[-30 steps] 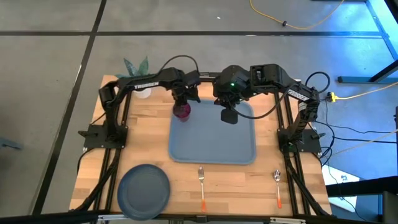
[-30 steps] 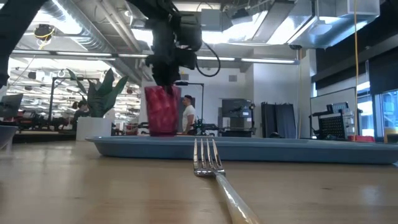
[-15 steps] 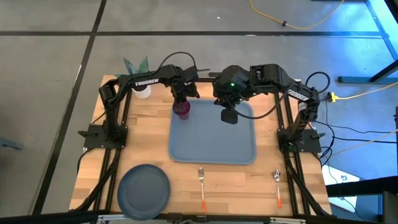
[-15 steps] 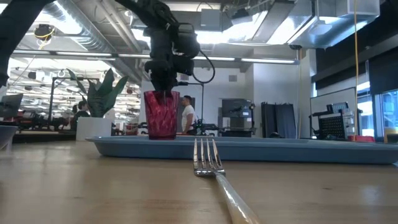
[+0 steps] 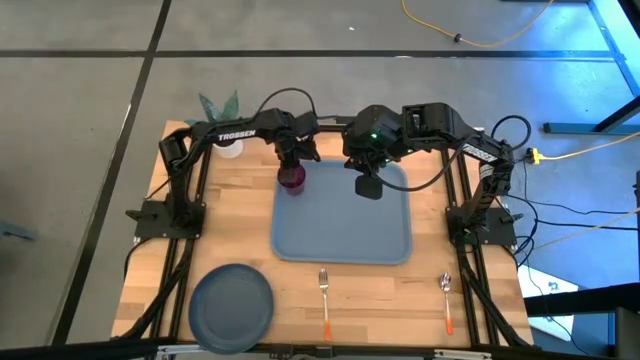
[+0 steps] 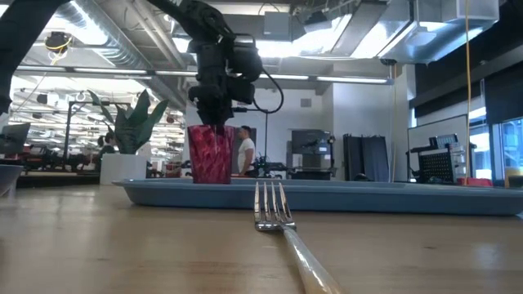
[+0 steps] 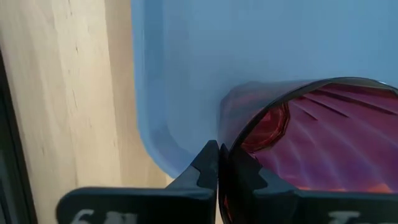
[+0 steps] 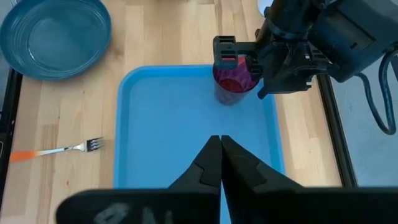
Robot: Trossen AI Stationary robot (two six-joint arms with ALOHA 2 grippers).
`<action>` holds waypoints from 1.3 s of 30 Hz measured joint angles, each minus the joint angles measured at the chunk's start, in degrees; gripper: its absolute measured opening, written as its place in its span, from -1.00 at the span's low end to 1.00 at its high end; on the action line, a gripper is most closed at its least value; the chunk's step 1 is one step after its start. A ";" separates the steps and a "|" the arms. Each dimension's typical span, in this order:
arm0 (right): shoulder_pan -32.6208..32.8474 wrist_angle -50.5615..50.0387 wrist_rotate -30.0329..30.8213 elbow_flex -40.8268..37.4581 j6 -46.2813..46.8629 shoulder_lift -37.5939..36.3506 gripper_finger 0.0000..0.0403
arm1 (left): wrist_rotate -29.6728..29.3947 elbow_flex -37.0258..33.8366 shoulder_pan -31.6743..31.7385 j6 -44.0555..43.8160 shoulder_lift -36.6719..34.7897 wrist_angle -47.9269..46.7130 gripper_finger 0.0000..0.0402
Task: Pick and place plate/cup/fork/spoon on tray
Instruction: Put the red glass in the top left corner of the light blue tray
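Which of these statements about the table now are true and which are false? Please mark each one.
1. The left gripper is shut on the cup. True.
2. The cup stands on the tray, in a corner. True.
3. The plate lies on the tray. False: it lies on the wood, apart from the tray.
4. The right gripper holds the fork. False: it is shut and empty above the tray.

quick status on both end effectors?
Left end effector: closed on the rim of the cup, which stands in a corner of the tray.
Right end effector: closed, empty, above the tray.
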 joint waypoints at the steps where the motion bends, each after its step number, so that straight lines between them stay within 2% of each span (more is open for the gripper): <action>1: 0.00 0.00 0.00 0.00 0.05 0.00 -0.97 | -0.01 -0.01 -0.01 0.04 0.00 0.13 -0.98; 7: -0.02 0.03 0.02 0.02 0.74 0.00 -0.96 | -0.38 -0.11 -0.05 -0.03 0.02 1.74 -0.85; 18: -0.02 0.04 0.02 0.02 1.69 0.00 -0.96 | -0.62 -0.11 -0.55 -1.62 0.02 1.87 -0.82; 25: -0.02 0.06 0.02 0.02 1.75 0.00 -0.96 | -7.36 -0.09 -1.41 -0.73 0.02 1.81 -0.83; 32: -0.02 0.08 0.02 0.02 1.77 0.01 -0.96 | -4.58 0.07 -1.39 -0.11 -0.17 1.83 -0.94; 39: -0.02 0.10 0.02 0.02 1.80 0.00 -0.96 | -4.89 -0.09 -1.26 0.17 0.09 2.47 -0.81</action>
